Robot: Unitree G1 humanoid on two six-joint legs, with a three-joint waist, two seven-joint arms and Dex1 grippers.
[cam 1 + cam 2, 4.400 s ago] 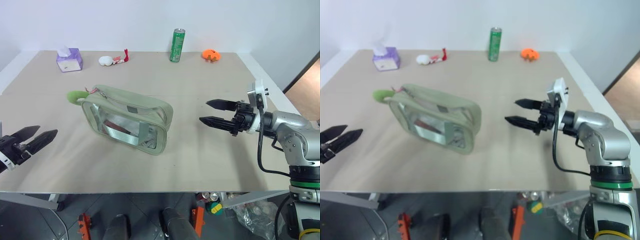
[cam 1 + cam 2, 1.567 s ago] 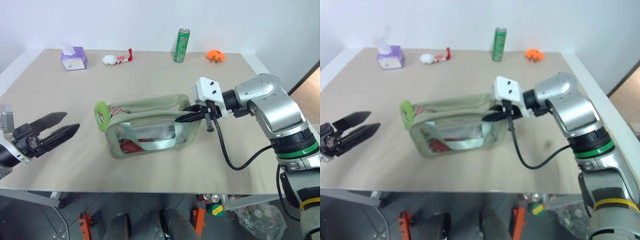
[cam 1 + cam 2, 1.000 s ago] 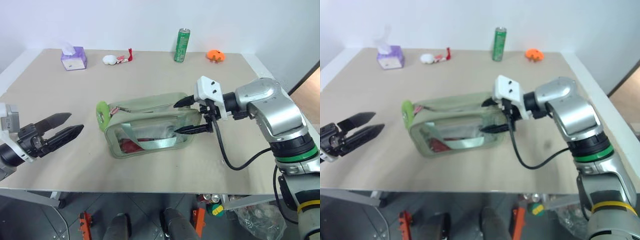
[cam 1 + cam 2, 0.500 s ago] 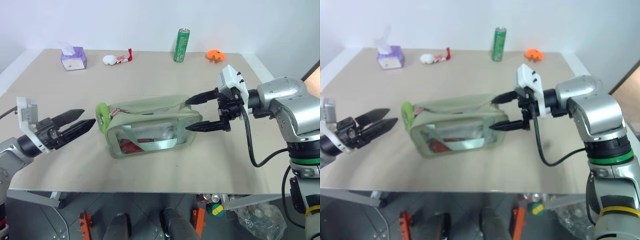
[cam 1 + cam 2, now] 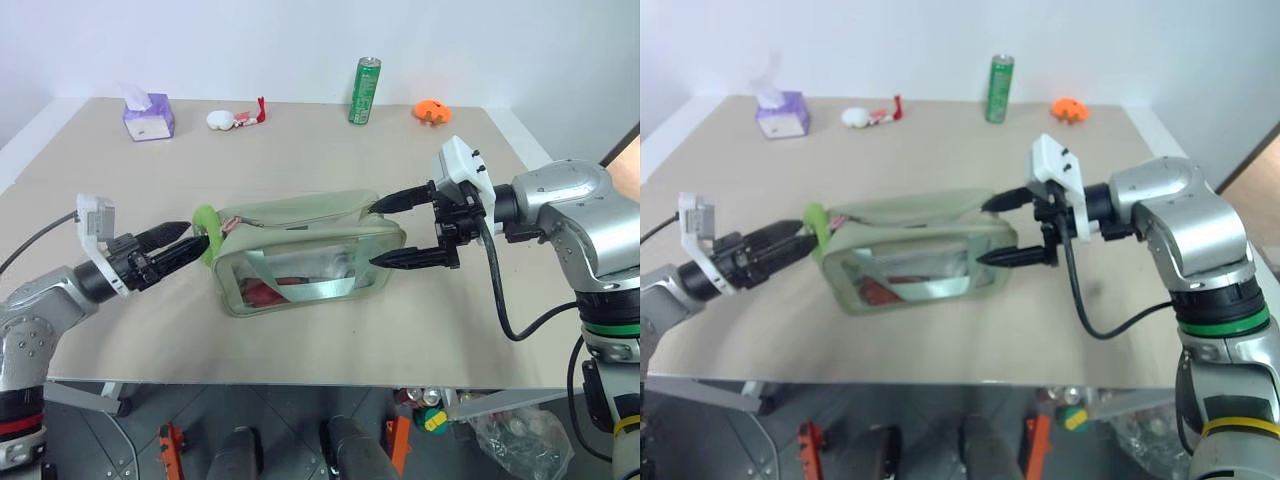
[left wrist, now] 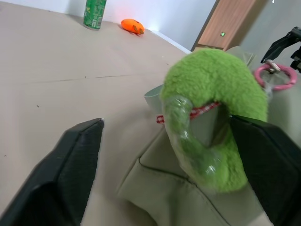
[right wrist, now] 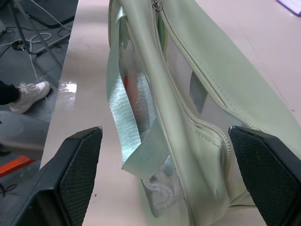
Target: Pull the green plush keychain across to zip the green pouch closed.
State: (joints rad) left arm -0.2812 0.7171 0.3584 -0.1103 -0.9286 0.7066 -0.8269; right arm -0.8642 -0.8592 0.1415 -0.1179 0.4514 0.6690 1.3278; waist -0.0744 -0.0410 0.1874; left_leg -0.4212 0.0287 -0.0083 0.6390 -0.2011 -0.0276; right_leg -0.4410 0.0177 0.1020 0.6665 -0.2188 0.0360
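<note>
A wide beige table (image 5: 300, 140) fills the room in front of a plain white wall, with a purple tissue box (image 5: 146, 116), a tall green drink can (image 5: 365, 90) and a small orange toy (image 5: 431, 110) well back along its far edge. In the middle stands the large pale sage-green fabric pouch with a clear plastic front panel (image 5: 305, 258), reddish contents showing through. The small lime-green fuzzy ring keychain (image 5: 205, 248) hangs at the pouch's left end, on a short pinkish link.

The step in hand looks like the approach to the grasp. The left pincer (image 5: 185, 243) is released, its two black fingers (image 6: 70, 174) either side of the plush ring without closing on it; whether a tip already touches the fuzz I cannot tell. The right pincer (image 5: 392, 230) is also released, spread wide around the pouch's right end, one finger over the top edge and one at the front, holding nothing.

Next, I judge, the right pincer should clamp that end to steady the pouch, the left should close on the ring, then draw it along the zipper line towards the right end
</note>
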